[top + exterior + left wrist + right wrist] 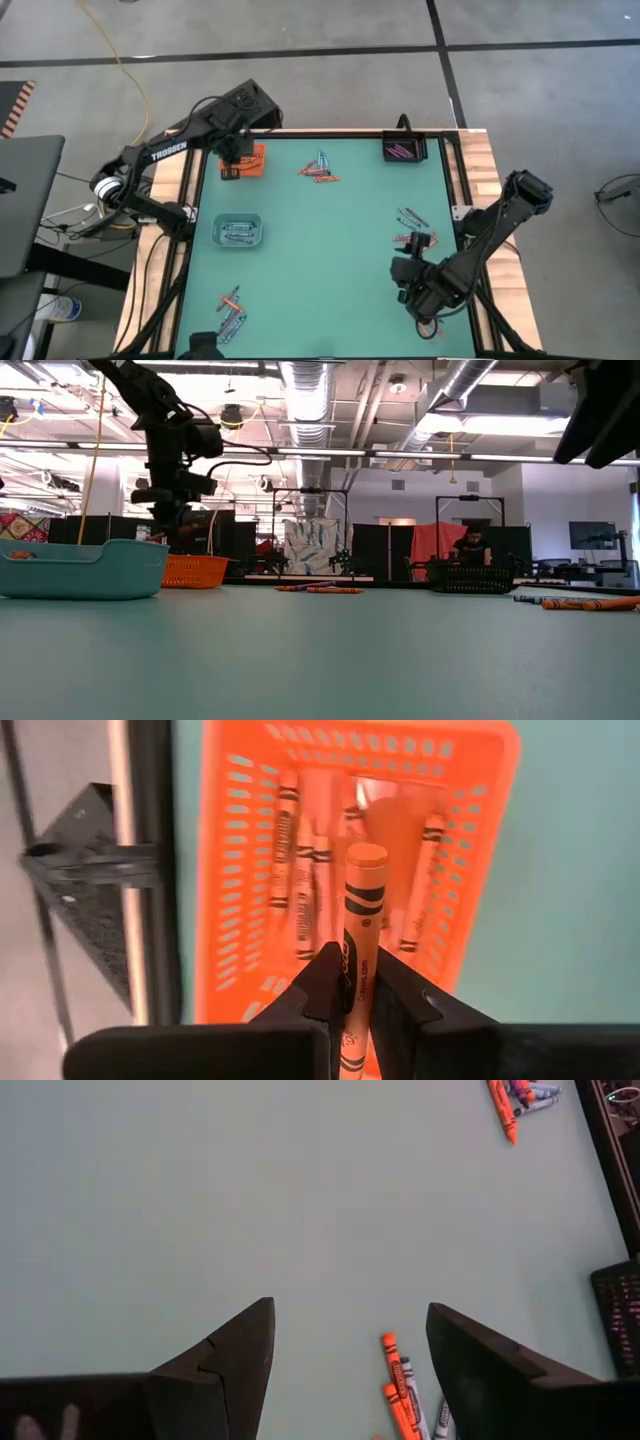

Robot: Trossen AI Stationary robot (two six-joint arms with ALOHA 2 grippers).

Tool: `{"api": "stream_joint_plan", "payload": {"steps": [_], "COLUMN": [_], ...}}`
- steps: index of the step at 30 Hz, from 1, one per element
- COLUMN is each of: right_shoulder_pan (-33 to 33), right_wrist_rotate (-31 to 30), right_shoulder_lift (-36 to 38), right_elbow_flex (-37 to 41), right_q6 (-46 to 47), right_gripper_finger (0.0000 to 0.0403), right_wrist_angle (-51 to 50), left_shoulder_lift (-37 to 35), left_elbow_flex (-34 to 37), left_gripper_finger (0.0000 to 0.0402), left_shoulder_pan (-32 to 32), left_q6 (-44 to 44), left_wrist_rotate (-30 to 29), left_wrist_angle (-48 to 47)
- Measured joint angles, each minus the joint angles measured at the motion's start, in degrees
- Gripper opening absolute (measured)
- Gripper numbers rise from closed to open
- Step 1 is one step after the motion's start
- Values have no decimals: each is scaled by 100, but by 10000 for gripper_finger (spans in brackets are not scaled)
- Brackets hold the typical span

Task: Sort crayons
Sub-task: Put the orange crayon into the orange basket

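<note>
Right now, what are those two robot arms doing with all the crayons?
They are sorting crayons by colour. The left gripper holds an orange crayon over the orange basket, which already has orange ones inside. The right gripper is open above a few loose crayons on the table's right side. More crayons still lie scattered.

my two arms are showing matte black, boxy links. my left arm (185, 140) is wearing white "trossen" lettering and trailing black cables. my right arm (480, 245) is showing plain black. my fingers (225, 1365) are looking like dark, angular wedges.
</note>
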State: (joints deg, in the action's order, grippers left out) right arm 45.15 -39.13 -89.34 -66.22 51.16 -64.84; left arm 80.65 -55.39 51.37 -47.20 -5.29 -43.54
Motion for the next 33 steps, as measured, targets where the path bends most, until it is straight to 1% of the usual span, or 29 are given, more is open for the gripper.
{"api": "stream_joint_plan", "payload": {"steps": [6, 12, 19, 21, 27, 29, 33], "right_shoulder_pan": [-69, -69, -53, -53, 85, 181, 476], "right_wrist_rotate": [2, 2, 30, 128, 492, 657, 1128], "right_shoulder_lift": [0, 0, 0, 0, 0, 0, 0], "right_elbow_flex": [0, -2, -2, -2, -2, -2, -2], "right_q6": [0, -3, -19, -39, -42, -22, -29], "right_gripper_finger": [253, 253, 253, 253, 253, 253, 253], "right_wrist_angle": [37, 109, 129, 129, 134, 124, 85], "left_shoulder_lift": [4, 4, -13, -80, -447, -601, -905], "left_elbow_flex": [146, 146, 146, 146, 148, 148, 148], "left_gripper_finger": [66, 104, 110, 110, 110, 110, 110], "left_shoulder_pan": [9, 9, -50, -133, -719, -1006, -1668], "left_q6": [-3, 228, 625, 689, 976, 1101, 1446], "left_wrist_rotate": [7, -1, -10, -8, -1, 11, 218], "left_wrist_angle": [-3, 48, 34, -26, -75, -74, -75]}}
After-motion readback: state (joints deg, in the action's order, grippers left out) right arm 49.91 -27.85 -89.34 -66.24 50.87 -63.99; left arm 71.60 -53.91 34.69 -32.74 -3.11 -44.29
